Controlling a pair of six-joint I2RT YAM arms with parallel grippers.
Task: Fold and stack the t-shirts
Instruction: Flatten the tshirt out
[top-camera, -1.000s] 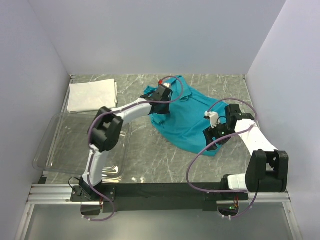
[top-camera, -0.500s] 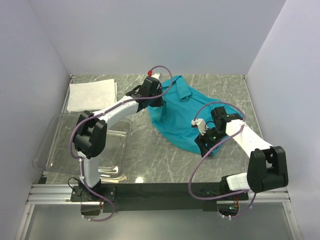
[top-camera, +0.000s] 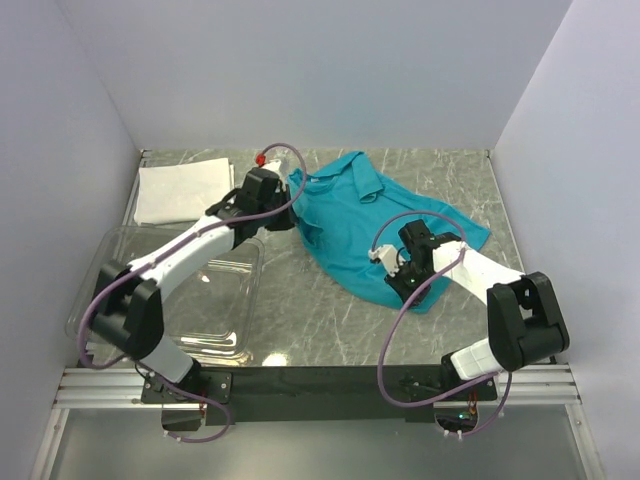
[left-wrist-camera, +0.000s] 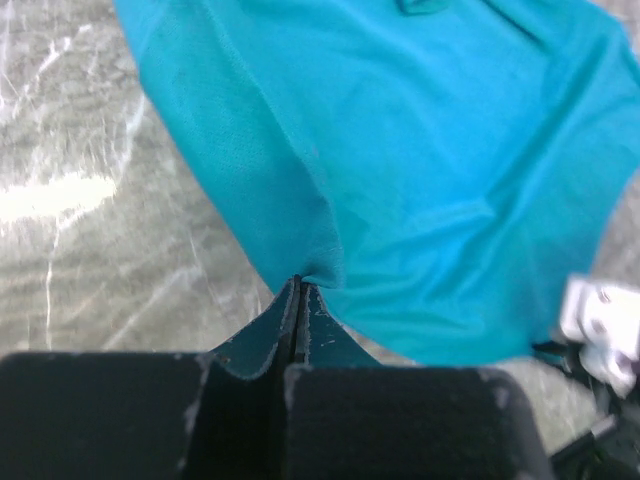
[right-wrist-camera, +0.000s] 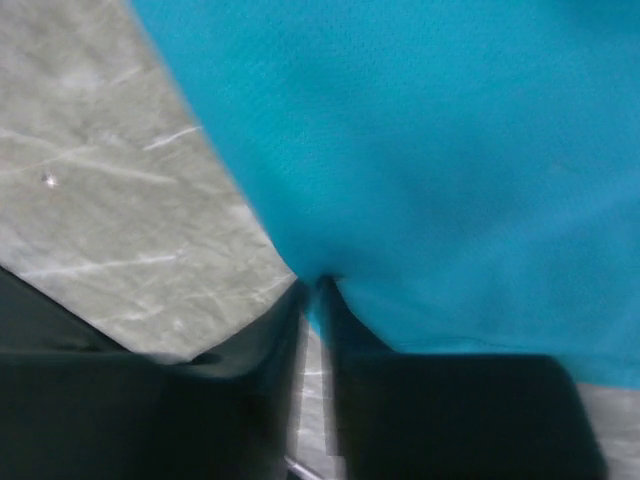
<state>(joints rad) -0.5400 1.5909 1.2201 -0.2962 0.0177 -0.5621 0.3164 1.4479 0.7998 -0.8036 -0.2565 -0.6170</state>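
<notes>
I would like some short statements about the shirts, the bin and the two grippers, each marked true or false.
1. The left gripper and the right gripper are both shut on the teal shirt. True.
2. The white shirt lies inside the clear bin. False: it lies folded on the table, beyond the bin.
3. The teal shirt is folded into a neat rectangle. False: it lies spread out and rumpled.
4. The left arm reaches over the clear bin. True.
</notes>
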